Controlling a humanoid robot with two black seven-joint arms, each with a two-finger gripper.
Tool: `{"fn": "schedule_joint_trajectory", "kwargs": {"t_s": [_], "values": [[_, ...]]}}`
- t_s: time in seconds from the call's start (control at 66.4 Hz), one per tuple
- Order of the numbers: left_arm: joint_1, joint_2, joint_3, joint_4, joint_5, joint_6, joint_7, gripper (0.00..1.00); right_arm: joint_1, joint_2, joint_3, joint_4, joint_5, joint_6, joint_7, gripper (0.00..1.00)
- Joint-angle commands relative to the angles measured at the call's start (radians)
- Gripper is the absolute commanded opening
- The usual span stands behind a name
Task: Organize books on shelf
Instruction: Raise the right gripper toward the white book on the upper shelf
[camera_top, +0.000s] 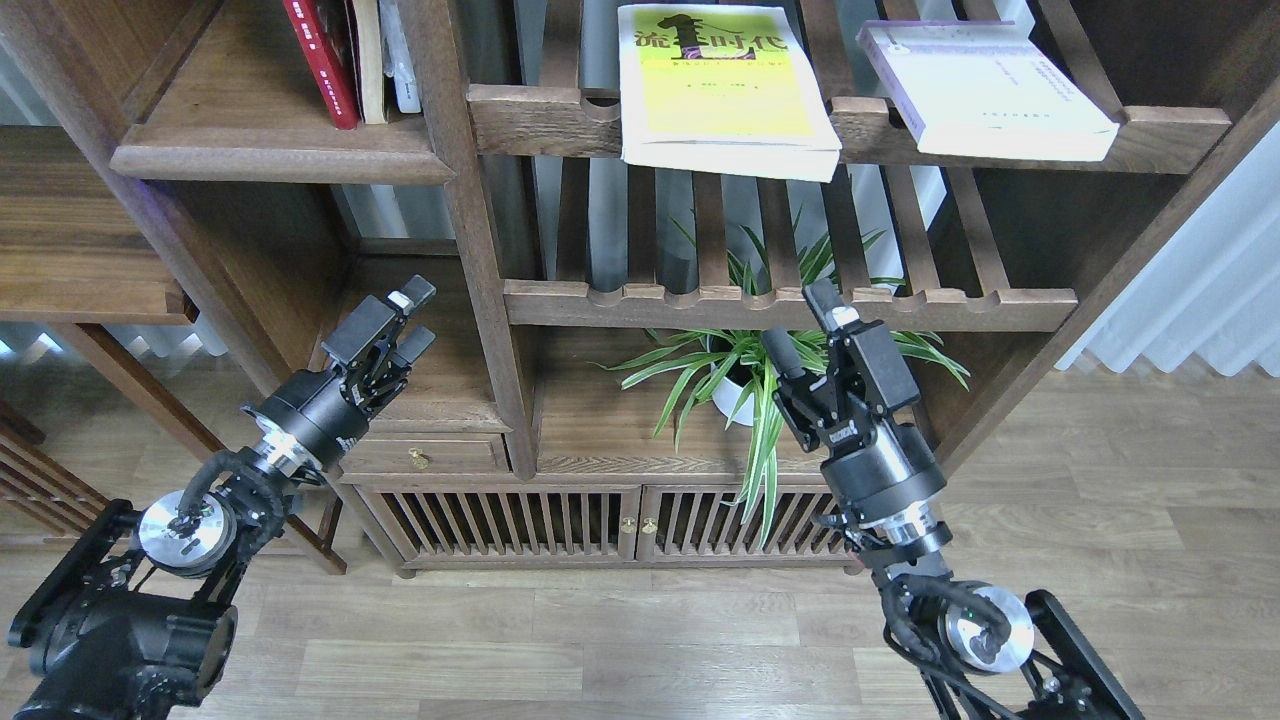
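Nearest, at about seven o'clock, the left gripper (412, 318) hovers in front of the drawer unit with its fingers wide apart and nothing between them. At about five o'clock the right gripper (802, 322) hangs before the spider plant (745, 385), fingers spread wide, also empty.

Beyond them the potted plant stands on the low cabinet top, its leaves spilling toward the right arm, and a small drawer (422, 455) with a brass knob sits under the left one. A lower slatted rack (790, 305) runs across at mid-height, just behind the right fingers.

Farther up, at twelve o'clock, the yellow-green book (722, 90) lies flat on the upper slatted rack (850, 125), its near edge overhanging the front rail. At one o'clock the pale lavender book (985, 90) lies flat and skewed on the same rack. At eleven o'clock the dark red book (320, 60) stands upright on the solid shelf (275, 155), beside thin beige and white books.

By my reading, one book is placed and two remain to be carried over. The upright post (470, 220) between rack and shelf would stand in the way of a direct sideways move.
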Motion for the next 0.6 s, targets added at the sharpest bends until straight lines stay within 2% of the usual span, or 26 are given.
{"fn": "schedule_joint_trajectory", "kwargs": {"t_s": [0.0,0.482,0.587], "values": [[0.001,0.0,0.0,0.0,-0.002,0.0,0.0,1.0,-0.002,0.0,-0.001,0.0,0.0,0.001,0.0,0.99],[-0.006,-0.001,0.017,0.018,0.002,0.0,0.0,1.0,0.009,0.0,-0.006,-0.011,0.0,-0.005,-0.001,0.99],[-0.008,0.005,0.009,0.02,0.002,0.0,0.0,1.0,0.04,0.0,0.009,-0.011,0.002,-0.063,0.0,0.98]]}}
